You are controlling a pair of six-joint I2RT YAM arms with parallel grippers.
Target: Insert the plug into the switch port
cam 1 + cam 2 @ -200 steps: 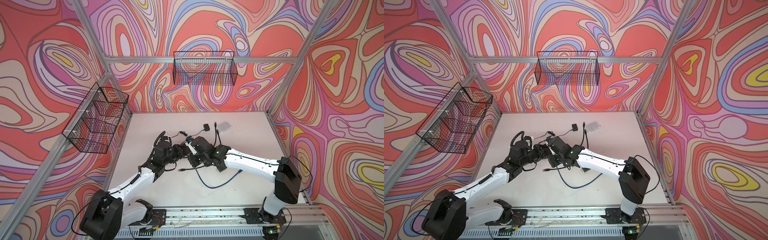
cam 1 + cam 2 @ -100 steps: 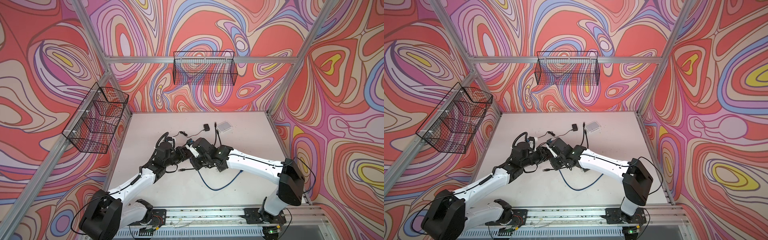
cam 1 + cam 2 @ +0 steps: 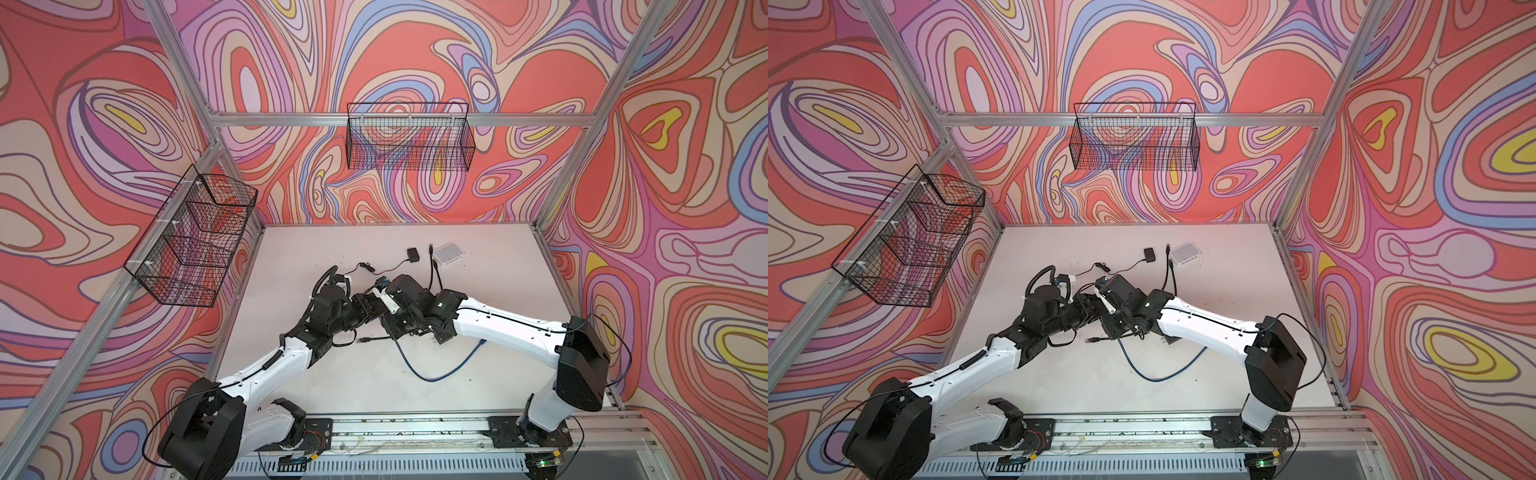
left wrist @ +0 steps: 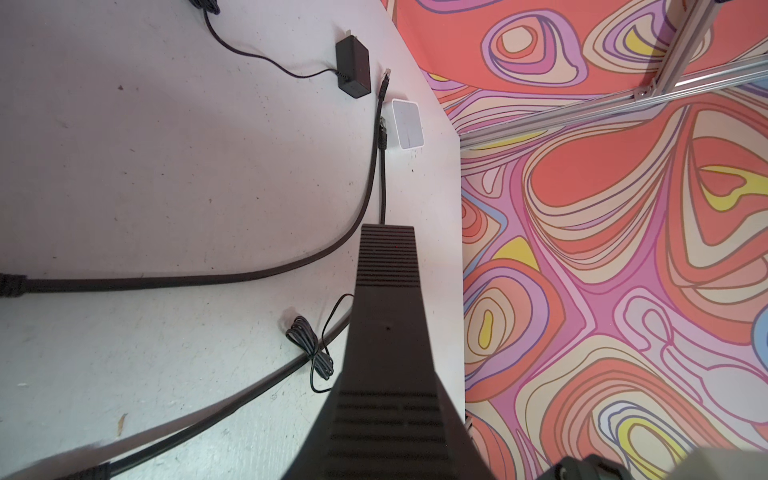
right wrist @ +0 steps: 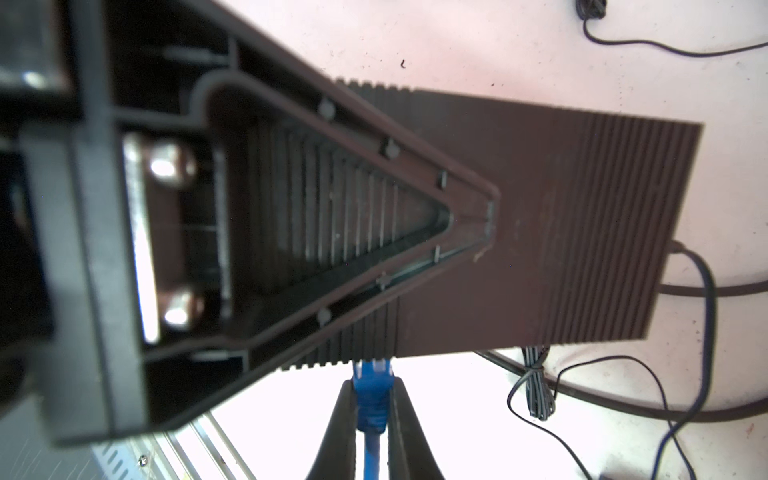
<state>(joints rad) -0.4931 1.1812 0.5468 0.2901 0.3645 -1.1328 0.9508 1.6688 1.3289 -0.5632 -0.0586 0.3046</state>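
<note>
The blue plug sits pinched between the two dark fingers of my right gripper, with its blue cable trailing over the table. In both top views the right gripper and left gripper meet mid-table. The left gripper is partly open, and a dark ribbed box shows between its fingers. This broad box fills the right wrist view, and the plug's clear tip reaches the box's edge. This ribbed box is the switch, held in the left gripper; its ports are not visible.
A black power adapter with a thin wire lies left of a white device at the back of the table. Black network cables end beside the white device, and another black cable end lies in front of the grippers. Wire baskets hang on the back and left walls.
Both arms have shifted only slightly at mid-table. The right gripper still holds the blue plug and the left stays partly open.
</note>
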